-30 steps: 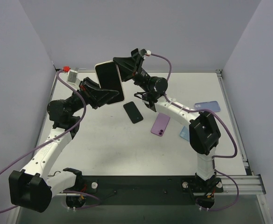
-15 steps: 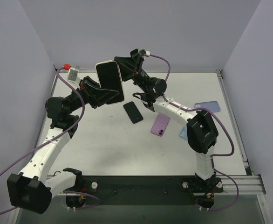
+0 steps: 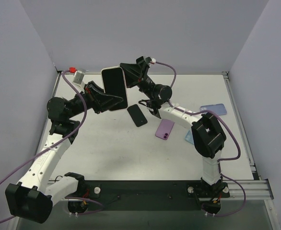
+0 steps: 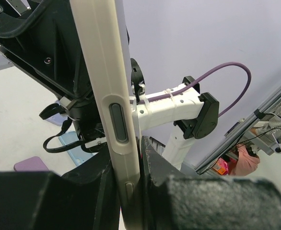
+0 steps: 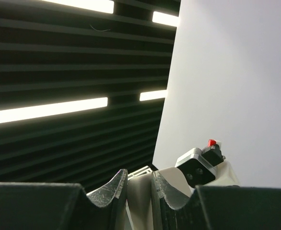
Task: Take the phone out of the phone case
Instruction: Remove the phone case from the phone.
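Peel step: phone [image 3: 113, 88] aloft. Left gripper [image 4: 130, 163] clamped on phone case [image 4: 107, 72] edge; right gripper [image 5: 139, 184] clamped opposite it. Next we pry shell away.

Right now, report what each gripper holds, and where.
Both hold the cased phone in the air: the left gripper clamps its lower end, the right gripper its upper right edge.

Phone case [image 4: 107, 96] runs off the top edge; near fingers [image 4: 49, 199] blurred.
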Action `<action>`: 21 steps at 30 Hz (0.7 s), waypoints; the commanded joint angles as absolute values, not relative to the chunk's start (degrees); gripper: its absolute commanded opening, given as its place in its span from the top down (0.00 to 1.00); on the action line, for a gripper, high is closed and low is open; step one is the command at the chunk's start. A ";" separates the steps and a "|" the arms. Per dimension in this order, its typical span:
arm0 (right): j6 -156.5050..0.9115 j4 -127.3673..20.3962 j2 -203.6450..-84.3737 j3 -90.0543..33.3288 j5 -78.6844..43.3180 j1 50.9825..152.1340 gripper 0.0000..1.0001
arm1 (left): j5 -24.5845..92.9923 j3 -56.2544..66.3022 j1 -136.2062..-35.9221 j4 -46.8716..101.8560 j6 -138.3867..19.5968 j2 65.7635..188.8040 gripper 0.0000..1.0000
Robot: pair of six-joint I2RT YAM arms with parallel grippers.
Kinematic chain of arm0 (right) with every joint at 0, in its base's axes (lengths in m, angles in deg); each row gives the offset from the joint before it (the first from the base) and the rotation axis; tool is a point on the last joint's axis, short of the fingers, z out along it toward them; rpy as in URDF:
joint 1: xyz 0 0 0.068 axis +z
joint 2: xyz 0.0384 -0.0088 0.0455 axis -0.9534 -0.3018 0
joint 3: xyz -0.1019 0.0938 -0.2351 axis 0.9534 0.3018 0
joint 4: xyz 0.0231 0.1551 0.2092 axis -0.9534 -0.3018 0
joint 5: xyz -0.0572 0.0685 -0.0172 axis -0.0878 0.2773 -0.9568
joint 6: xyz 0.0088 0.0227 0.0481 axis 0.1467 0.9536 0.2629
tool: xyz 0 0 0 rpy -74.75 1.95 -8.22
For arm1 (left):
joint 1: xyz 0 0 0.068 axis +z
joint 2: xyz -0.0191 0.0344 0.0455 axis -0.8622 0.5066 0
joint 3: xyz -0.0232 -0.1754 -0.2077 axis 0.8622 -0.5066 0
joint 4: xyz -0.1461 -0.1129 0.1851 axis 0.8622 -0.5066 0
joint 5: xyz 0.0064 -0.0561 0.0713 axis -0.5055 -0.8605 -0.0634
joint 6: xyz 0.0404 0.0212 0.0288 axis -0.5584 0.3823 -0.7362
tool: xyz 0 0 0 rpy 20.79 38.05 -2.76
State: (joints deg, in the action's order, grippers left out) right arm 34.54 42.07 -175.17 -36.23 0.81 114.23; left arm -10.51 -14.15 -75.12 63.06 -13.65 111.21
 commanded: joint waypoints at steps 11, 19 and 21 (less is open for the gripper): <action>56.10 42.38 -185.10 -33.15 10.97 117.26 1.00 | -20.90 -3.69 -78.29 84.71 -18.50 104.26 1.00; 59.09 40.90 -184.40 -27.36 15.19 117.52 1.00 | -21.17 -3.42 -78.29 81.82 -20.87 103.29 1.00; 57.69 38.70 -183.34 -24.01 16.94 117.69 1.00 | -21.17 -3.34 -78.29 81.03 -21.40 103.03 1.00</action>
